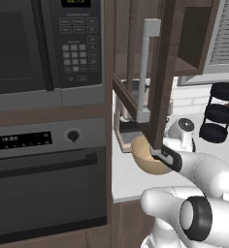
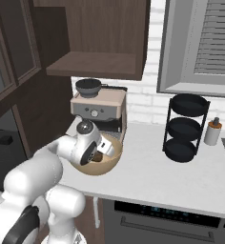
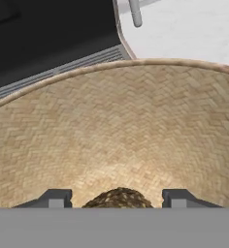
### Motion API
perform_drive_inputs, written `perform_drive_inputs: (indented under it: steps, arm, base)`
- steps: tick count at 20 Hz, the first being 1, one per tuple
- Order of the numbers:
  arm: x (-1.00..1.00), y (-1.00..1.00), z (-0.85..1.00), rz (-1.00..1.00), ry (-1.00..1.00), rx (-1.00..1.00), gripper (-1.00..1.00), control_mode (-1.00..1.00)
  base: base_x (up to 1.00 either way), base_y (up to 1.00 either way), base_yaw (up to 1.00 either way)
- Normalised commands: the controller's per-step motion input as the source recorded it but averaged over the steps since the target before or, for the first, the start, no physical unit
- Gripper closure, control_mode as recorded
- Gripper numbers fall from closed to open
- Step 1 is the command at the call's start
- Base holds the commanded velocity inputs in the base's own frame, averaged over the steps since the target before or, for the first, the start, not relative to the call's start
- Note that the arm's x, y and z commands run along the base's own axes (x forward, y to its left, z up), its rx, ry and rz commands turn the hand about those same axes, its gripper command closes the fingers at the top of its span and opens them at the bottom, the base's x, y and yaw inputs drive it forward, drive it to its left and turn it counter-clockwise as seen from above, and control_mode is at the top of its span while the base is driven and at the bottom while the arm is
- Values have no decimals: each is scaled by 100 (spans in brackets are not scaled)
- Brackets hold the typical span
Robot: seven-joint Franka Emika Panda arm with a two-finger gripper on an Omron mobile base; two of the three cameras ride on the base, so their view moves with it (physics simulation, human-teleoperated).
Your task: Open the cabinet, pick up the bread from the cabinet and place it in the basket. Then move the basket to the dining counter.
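The tan basket (image 1: 144,163) (image 2: 105,166) sits on the white worktop in front of the coffee machine. My gripper (image 3: 117,199) (image 2: 103,153) reaches down into it. The woven inside of the basket (image 3: 116,126) spreads across the hand view. The golden-brown bread (image 3: 119,197) lies at the basket's bottom between my two fingertips, with a small gap on each side. The jaws stand open. The cabinet door (image 1: 163,72) hangs open above the basket, its silver bar handle (image 1: 145,68) facing me, and the cabinet shelf (image 2: 95,62) is bare. The dining counter is out of view.
A coffee machine (image 2: 99,107) stands right behind the basket. A black three-tier rack (image 2: 185,128) and a small bottle (image 2: 212,131) stand further right on the worktop. The microwave (image 1: 39,43) and oven (image 1: 43,184) fill the wall to the left. The open door overhangs my arm.
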Motion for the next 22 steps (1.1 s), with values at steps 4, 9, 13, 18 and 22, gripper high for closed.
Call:
perform_drive_inputs:
  steps: [4, 9, 13, 18, 22]
  arm:
    - [28, 0, -38, 0, 5, 0, 100, -100]
    - [18, 0, -28, 1, 5, 0, 100, -100]
    - [4, 0, -3, 0, 9, 0, 100, -100]
    - [0, 17, 0, 0, 13, 0, -100, -100]
    - [0, 9, 2, 0, 5, -1, -100, -100]
  base:
    - [0, 0, 0]
    - [0, 0, 0]
    - [0, 0, 0]
    - [0, 0, 0]
    - [0, 0, 0]
